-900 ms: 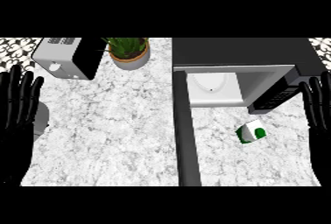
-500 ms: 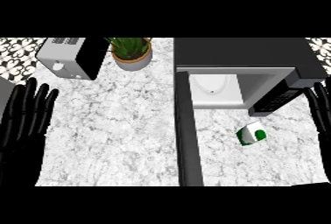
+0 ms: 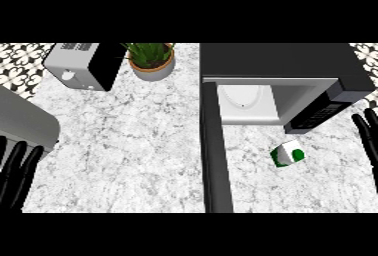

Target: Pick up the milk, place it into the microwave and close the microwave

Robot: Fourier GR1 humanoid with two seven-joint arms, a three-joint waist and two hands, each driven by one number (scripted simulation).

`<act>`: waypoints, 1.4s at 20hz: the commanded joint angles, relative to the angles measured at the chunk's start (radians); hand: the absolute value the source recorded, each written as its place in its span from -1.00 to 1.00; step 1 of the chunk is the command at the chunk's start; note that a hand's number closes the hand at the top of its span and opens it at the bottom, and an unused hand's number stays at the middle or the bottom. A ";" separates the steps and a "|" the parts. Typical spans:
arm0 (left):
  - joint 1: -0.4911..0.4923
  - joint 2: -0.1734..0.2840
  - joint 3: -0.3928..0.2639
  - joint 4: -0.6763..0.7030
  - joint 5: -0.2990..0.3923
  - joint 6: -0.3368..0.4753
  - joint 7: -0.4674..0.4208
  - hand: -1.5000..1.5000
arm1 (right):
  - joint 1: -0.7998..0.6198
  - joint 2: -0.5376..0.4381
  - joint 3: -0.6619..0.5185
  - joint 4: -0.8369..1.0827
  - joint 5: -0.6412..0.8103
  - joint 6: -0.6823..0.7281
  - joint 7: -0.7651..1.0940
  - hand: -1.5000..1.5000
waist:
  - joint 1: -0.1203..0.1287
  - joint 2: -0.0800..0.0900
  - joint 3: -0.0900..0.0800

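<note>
The milk (image 3: 288, 154), a small white and green carton, lies on the counter in front of the microwave (image 3: 284, 67). The microwave's inside (image 3: 247, 102) shows white, and its door (image 3: 215, 150) stands open, swung out toward me as a long dark bar left of the carton. My right hand (image 3: 367, 132) shows at the right edge, fingers straight, right of the carton and apart from it. At the lower left edge sits my left hand (image 3: 16, 172), fingers straight, far from the milk.
A toaster (image 3: 83, 65) stands at the back left, with a potted plant (image 3: 151, 60) beside it. A grey rounded object (image 3: 26, 117) shows at the left edge above my left hand. Marble counter (image 3: 125, 150) lies between the hands.
The view has held nearly steady. My left hand has dropped toward the lower left corner. My right hand has slid lower at the right edge. The milk has not moved on the counter.
</note>
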 commanded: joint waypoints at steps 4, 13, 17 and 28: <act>0.161 0.000 0.024 -0.163 0.097 -0.058 0.032 -1.00 | 0.050 0.033 0.010 0.037 0.097 -0.013 -0.032 -1.00 | 0.002 0.000 0.000; 0.288 0.007 0.129 -0.172 0.180 -0.164 -0.042 -1.00 | 0.032 0.049 -0.037 0.331 0.183 -0.033 -0.205 -1.00 | 0.013 0.000 0.001; 0.309 0.019 0.186 -0.108 0.233 -0.227 -0.108 -1.00 | -0.017 0.055 -0.072 0.482 0.238 -0.090 -0.278 -1.00 | 0.018 0.002 0.001; 0.428 -0.005 0.216 -0.110 0.240 -0.331 -0.187 -1.00 | -0.149 0.006 -0.136 0.934 0.290 -0.106 -0.496 -1.00 | 0.026 0.002 0.002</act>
